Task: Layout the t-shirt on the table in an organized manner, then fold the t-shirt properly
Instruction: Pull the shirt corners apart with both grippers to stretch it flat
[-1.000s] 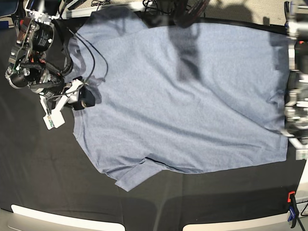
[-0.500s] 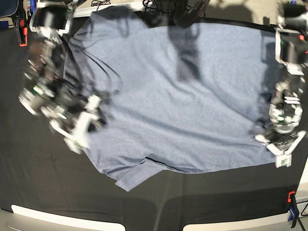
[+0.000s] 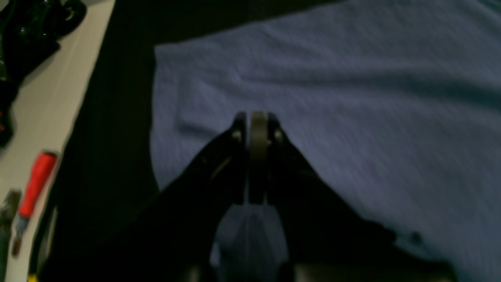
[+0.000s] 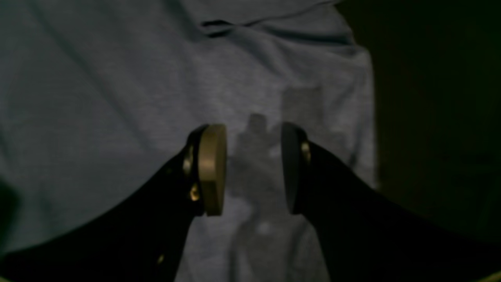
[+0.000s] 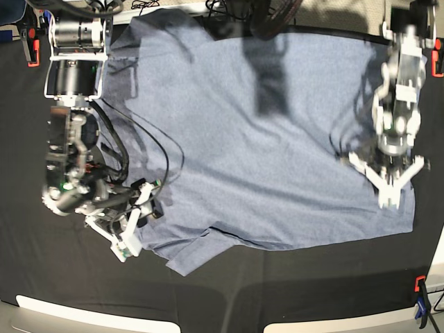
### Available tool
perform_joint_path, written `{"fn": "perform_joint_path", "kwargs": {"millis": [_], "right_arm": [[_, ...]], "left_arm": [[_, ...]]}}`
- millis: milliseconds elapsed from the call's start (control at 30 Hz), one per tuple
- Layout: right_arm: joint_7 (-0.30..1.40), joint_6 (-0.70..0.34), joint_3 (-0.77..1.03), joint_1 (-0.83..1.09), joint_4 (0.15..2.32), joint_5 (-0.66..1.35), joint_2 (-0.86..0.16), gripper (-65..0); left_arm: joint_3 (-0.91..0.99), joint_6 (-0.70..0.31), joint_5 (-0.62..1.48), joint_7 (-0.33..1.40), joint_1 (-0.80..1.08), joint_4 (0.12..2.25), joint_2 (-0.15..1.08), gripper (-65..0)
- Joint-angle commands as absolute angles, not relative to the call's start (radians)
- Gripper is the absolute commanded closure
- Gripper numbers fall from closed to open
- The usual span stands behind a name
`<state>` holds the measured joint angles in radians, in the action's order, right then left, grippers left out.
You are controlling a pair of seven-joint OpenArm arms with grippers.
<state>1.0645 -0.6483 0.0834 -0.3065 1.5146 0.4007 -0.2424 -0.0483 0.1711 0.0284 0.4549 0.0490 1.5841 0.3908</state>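
Blue-grey t-shirt point(image 5: 263, 139) flat; wrist views alone show left pincer point(image 3: 256, 129) closed empty, right pincer point(image 4: 253, 168) part open.

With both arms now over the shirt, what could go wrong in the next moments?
1. The left gripper has its jaws shut above the light blue-grey cotton t-shirt near its corner; it looks to hold no cloth, so a pull may lift nothing.
2. The right gripper, jaws open, hangs near the sleeve fold and might pinch two layers.
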Motion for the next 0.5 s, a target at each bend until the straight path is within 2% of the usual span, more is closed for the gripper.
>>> {"fn": "perform_joint_path", "kwargs": {"millis": [0,200,467], "right_arm": [[1.073,-0.667,0.110,-0.330,1.544,0.437,-0.262,-22.6],[1.122,-0.678,0.296,-0.206,1.621,0.590,-0.303,-22.6],[1.122,-0.685,0.514,0.094,1.814,0.715,-0.313,-22.6]], "left_arm": [[-0.027,0.175,0.028,0.434,0.064,1.639,0.402,0.0],[0.085,0.176,0.050,0.455,0.247,1.810,0.402,0.0],[0.243,0.171,0.137,0.456,0.450,1.879,0.393,0.0]]}}
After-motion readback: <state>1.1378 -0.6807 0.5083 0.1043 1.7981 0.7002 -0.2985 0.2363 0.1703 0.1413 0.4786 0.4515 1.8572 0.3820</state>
